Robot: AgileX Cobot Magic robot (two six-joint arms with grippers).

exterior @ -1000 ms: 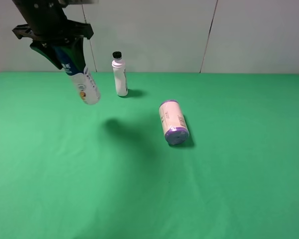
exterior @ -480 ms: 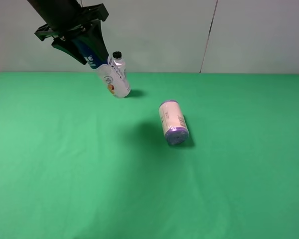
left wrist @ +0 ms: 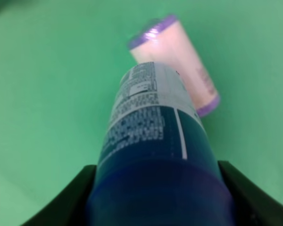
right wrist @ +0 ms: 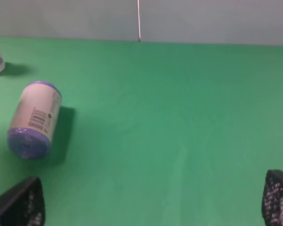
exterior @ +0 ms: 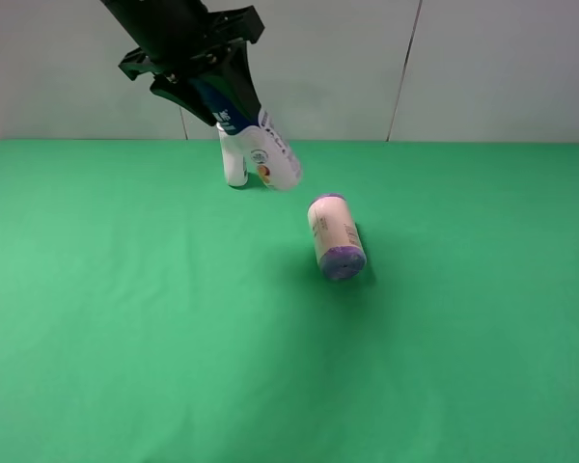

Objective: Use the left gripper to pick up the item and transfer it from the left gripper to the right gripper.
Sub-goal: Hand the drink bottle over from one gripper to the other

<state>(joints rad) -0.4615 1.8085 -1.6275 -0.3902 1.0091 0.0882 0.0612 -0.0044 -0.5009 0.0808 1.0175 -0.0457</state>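
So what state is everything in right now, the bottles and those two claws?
blue-and-white bottle: held in the air, tilted, white end lowest.
left gripper: shut on the blue-and-white bottle.
right gripper: open, holding nothing.
small white bottle: standing upright on the table, top hidden behind the held bottle.
purple-ended cylinder: lying on its side on the table.

The item (exterior: pixel 275 160), a tall bottle with a blue upper part and a white base bearing a small orange mark, hangs tilted above the table. The left gripper (exterior: pixel 236 111) clamps its blue end, and the white base points down toward the purple-ended cylinder (exterior: pixel 336 236), near it. The right gripper (right wrist: pixel 148 205) has its jaws spread wide.
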